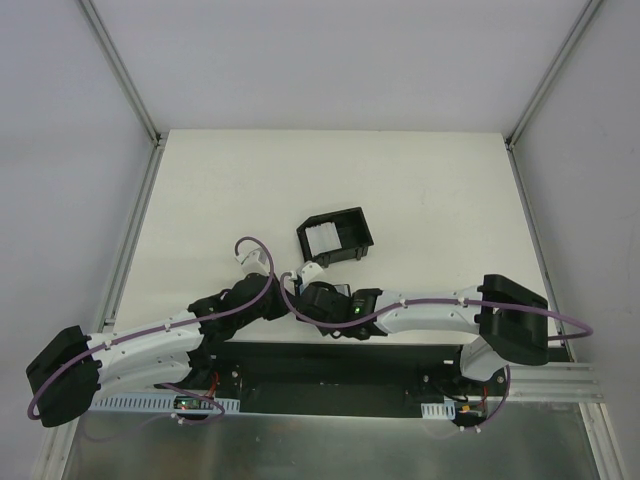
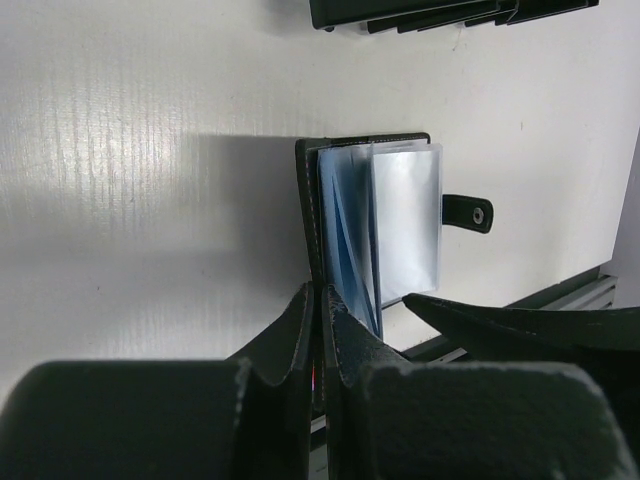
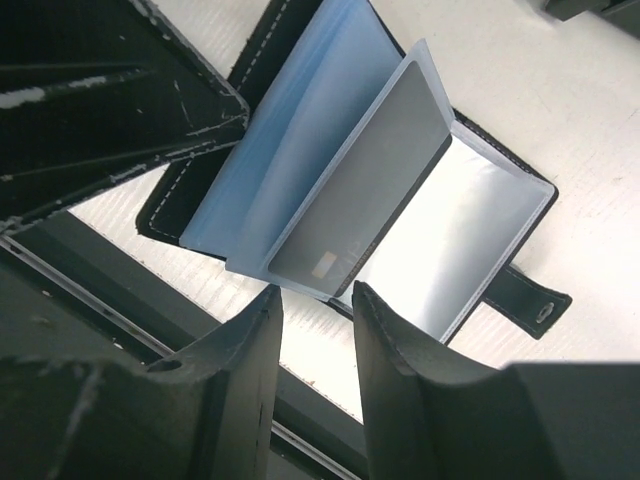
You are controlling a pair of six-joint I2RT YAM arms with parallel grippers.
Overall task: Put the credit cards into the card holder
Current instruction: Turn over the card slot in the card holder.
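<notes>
One grey credit card (image 3: 365, 190) sits nearly home in a sleeve (image 3: 470, 240) of the open card holder (image 2: 405, 215) on the worktop (image 2: 150, 150), the left end effector (image 2: 318, 300) clamping the holder's cover, while the right end effector (image 3: 315, 300), narrowly parted at the card's corner and gripping nothing, probably needs to nudge it fully in.

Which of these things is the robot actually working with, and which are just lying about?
In the job:
- wallet, pinched by the left gripper
- card in its sleeve
- more cards

Lying about:
- box holding those cards
- table
</notes>
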